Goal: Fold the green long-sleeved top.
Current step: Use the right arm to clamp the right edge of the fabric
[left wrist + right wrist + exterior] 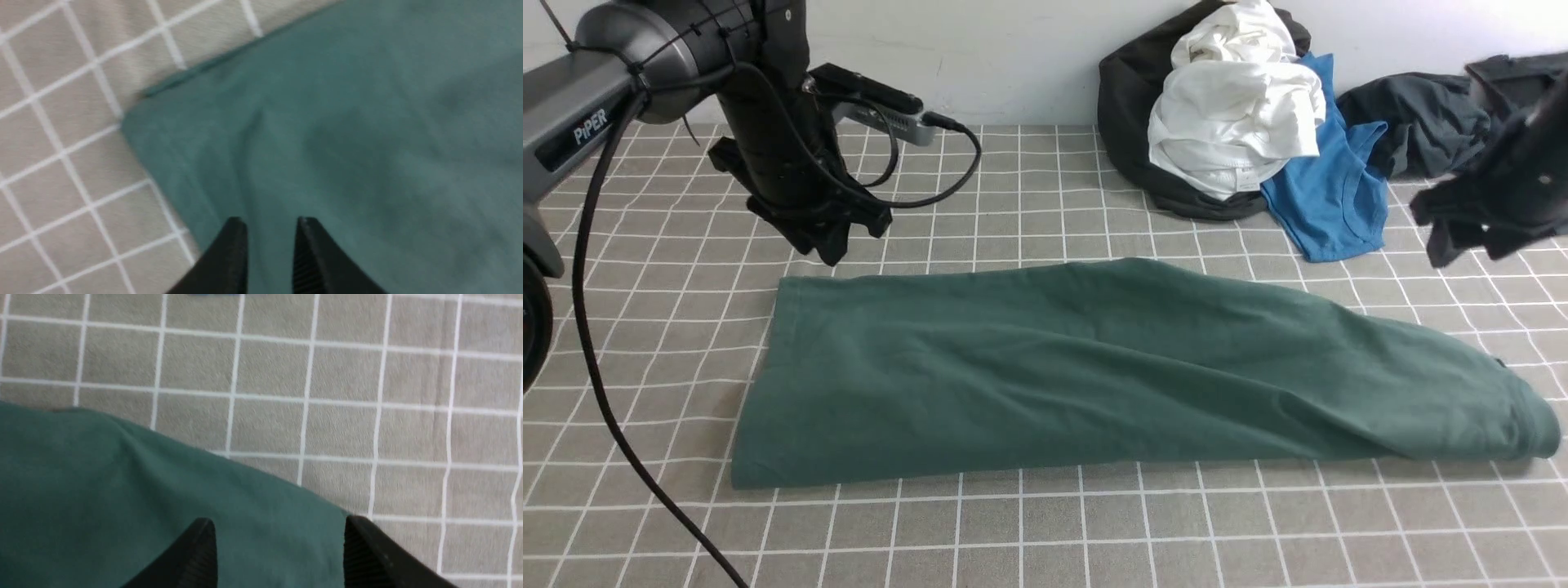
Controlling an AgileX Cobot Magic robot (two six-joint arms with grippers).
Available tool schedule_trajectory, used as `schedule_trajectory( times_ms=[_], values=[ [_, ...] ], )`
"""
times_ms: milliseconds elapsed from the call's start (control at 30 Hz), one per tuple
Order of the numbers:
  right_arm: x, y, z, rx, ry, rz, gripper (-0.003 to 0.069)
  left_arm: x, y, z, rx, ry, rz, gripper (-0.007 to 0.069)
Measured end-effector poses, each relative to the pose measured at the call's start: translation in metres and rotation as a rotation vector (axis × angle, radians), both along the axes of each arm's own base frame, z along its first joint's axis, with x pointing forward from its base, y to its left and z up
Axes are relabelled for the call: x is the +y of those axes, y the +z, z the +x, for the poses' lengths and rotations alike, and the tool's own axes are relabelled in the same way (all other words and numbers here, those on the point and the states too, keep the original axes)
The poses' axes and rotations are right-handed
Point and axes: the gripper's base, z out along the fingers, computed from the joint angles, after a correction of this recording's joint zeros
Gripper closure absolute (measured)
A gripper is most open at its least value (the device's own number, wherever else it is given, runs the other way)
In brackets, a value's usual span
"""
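The green long-sleeved top (1094,367) lies folded into a long band across the checked cloth, its smooth back up; sleeves, neck and logo are hidden. My left gripper (829,245) hovers just above the band's far-left corner. In the left wrist view the left gripper (271,222) has its jaws a narrow gap apart over the green fabric (367,143), with nothing between them. My right gripper (1445,245) hangs above the band's far edge near its right end. In the right wrist view it (280,522) stands partly open over the top's edge (122,490), holding nothing.
At the back right is a heap of clothes: a white garment (1233,106) on a black one (1127,122), a bright blue shirt (1331,196) and a dark grey garment (1421,122). The left arm's black cable (596,367) hangs down to the tablecloth (1013,531).
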Motion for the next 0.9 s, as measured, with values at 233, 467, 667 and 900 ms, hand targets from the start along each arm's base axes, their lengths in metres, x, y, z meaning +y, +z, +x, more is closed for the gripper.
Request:
schedule_trajectory(
  times_ms=[233, 467, 667, 900],
  values=[
    [-0.047, -0.05, -0.03, 0.034, -0.206, 0.118, 0.026, 0.0, -0.049, -0.024, 0.19, -0.018, 0.02, 0.0631],
    [-0.064, -0.093, -0.026, 0.086, -0.277, 0.148, 0.0249, 0.003, -0.075, -0.041, 0.294, -0.016, 0.03, 0.0632],
    [-0.063, -0.109, -0.022, 0.11, -0.291, 0.179, 0.0202, 0.002, -0.075, -0.041, 0.294, -0.014, 0.021, 0.0632],
    [-0.062, -0.109, -0.022, 0.114, -0.222, 0.176, 0.0245, 0.001, -0.075, -0.041, 0.294, -0.017, 0.015, 0.0632]
  ],
)
